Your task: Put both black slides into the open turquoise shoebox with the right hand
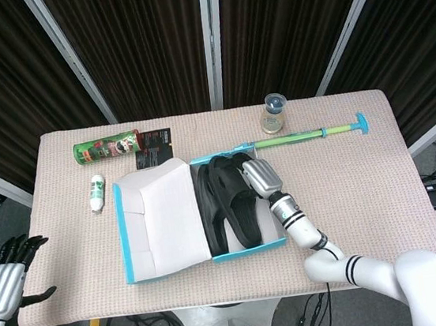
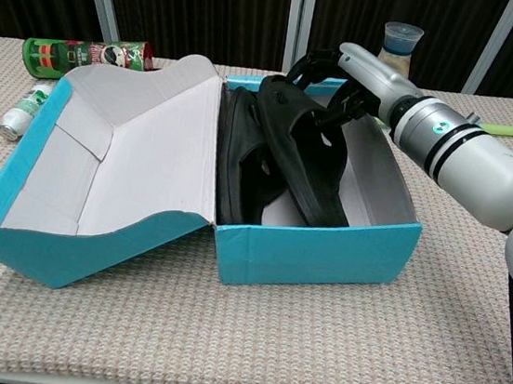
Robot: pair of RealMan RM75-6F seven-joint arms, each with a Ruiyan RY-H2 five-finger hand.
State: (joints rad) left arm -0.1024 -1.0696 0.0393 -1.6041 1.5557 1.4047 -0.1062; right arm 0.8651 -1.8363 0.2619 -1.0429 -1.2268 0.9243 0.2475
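Turquoise shoebox [image 2: 315, 248] sat open mid-table, lid [image 2: 109, 169] flopped to its left. First black slide [image 2: 241, 167] stood on edge inside against the left wall. Second black slide [image 2: 303, 156] was inside too, tilted against the first, its upper end gripped by the right hand [image 2: 350, 77], fingers curled over the strap. Left hand [image 1: 5, 276] was off the table's near-left corner, holding nothing, fingers apart. Green can [image 1: 105, 149], white bottle [image 1: 97, 192], jar [image 1: 274, 114] and green stick [image 1: 318, 132] lay around.

A: Where are the slides [image 2: 291, 154]?
B: Both in the shoebox [image 2: 325, 247], side by side; its lid [image 2: 130, 153] lies open to the left.
A: And behind?
B: A canister [image 1: 105, 149] at left; a jar [image 1: 274, 113] at right.
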